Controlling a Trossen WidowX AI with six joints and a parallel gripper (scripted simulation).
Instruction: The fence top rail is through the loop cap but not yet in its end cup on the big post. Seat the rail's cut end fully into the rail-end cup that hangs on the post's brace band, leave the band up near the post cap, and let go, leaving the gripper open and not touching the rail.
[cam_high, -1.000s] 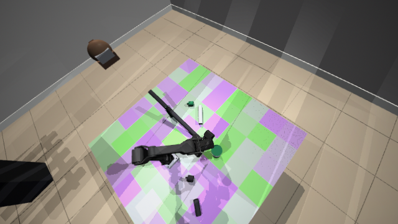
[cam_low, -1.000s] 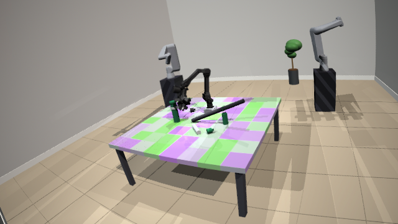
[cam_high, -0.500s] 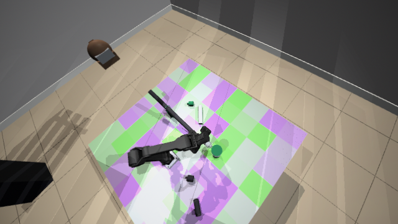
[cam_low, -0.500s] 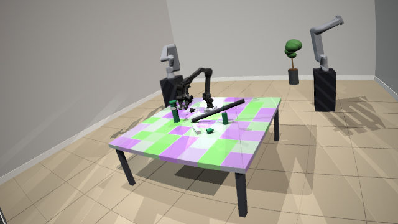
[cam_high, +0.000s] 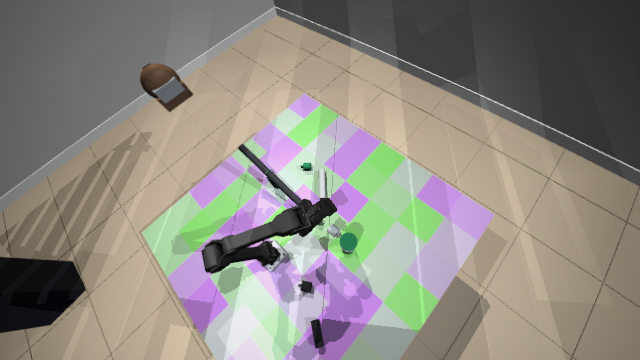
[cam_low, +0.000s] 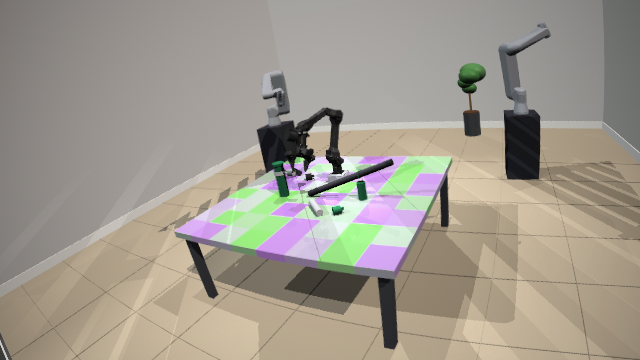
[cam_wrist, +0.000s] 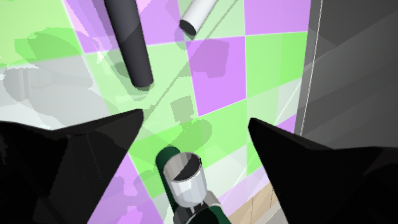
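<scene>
The dark rail (cam_high: 257, 161) (cam_low: 375, 170) (cam_wrist: 127, 45) passes over the short green post (cam_low: 362, 191) at the loop cap and slopes down; its near end is low over the table, outside the cup. The big green post (cam_low: 283, 186) (cam_wrist: 167, 154) stands upright with its green cap (cam_high: 348, 242). The band (cam_low: 279, 174) is high, just below the cap. The grey rail-end cup (cam_high: 333, 230) (cam_wrist: 190, 189) hangs on it, its empty mouth facing up toward the wrist camera. My gripper (cam_wrist: 197, 118) is wide open and empty, above the cup, clear of the rail.
A white tube (cam_high: 322, 182) (cam_low: 315, 207) (cam_wrist: 200, 15) and a small green fitting (cam_high: 306, 166) (cam_low: 337, 210) lie beside the rail. A small black block (cam_high: 306, 286) and a short dark bar (cam_high: 316, 333) are on the other side of the arm.
</scene>
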